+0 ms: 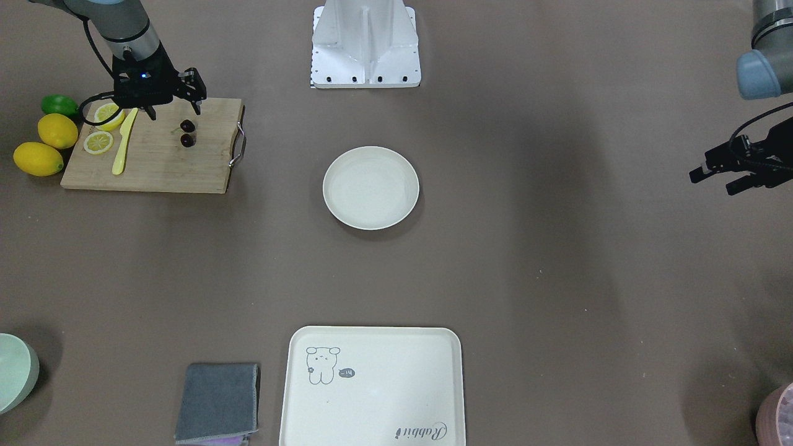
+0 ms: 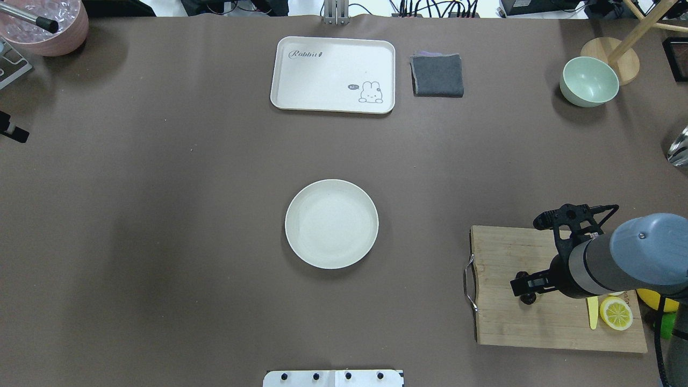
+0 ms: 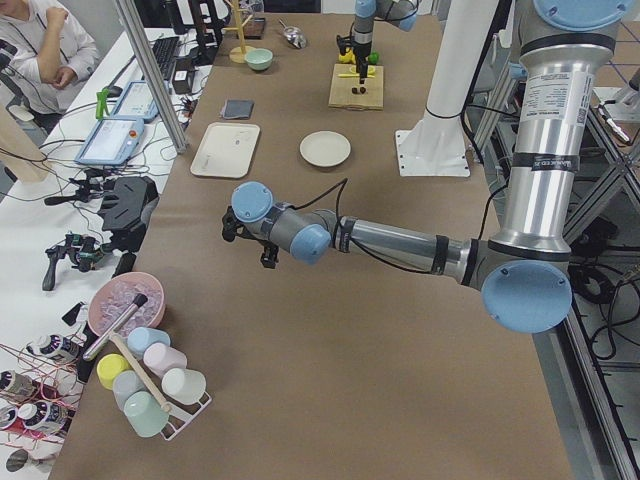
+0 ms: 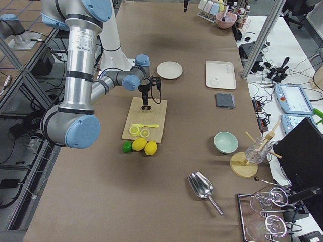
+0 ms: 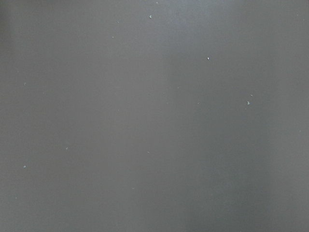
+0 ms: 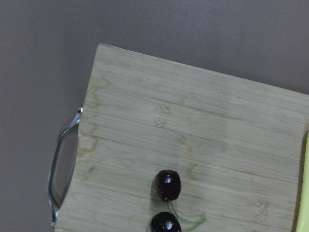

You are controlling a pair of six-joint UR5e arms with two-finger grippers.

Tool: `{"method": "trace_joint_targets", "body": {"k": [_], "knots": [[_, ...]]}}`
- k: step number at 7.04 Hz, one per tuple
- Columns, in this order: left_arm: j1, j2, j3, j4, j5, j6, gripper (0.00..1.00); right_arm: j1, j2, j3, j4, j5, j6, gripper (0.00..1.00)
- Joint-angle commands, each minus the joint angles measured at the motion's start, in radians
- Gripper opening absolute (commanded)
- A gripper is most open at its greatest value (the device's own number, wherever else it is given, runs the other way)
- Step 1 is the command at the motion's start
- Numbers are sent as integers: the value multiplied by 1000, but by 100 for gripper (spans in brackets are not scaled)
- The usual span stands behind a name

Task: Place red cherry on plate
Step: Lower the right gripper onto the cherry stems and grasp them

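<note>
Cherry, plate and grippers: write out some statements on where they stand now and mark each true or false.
1. The red cherry lies on the cutting board. True.
2. The plate holds a lemon slice. False: both lemon slices lie on the board.
3. The right gripper is shut on the cherry. False: it is open above the board, and the cherry lies free.
4. The left gripper is over bare table, far from the board. True.
5. The yellow knife lies off the board, on the table. False: it lies on the board beside the lemon slices.
</note>
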Motion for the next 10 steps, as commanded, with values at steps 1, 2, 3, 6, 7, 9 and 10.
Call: {"method": "trace_joint_targets", "body": {"k": [1, 2, 3, 6, 7, 9, 10], "knots": [[-1, 5, -6, 0, 1, -1, 97, -12, 1, -116, 133, -28, 3, 89], [-2, 5, -9, 0, 2, -1, 97, -18, 4, -133, 150, -35, 7, 85], [-2, 6, -12, 0, 2, -1, 97, -18, 3, -126, 150, -39, 9, 83], [-4, 29, -40, -2, 0, -15, 97, -27, -2, -106, 144, -42, 30, 46], [-4, 33, -41, -2, 0, -15, 97, -38, -2, -103, 145, -58, 53, 16], [-4, 33, -43, -2, 0, -16, 97, -55, -2, -103, 145, -75, 53, 0], [-4, 33, -44, -2, 0, -16, 97, -68, -2, -103, 144, -92, 55, 0]]}}
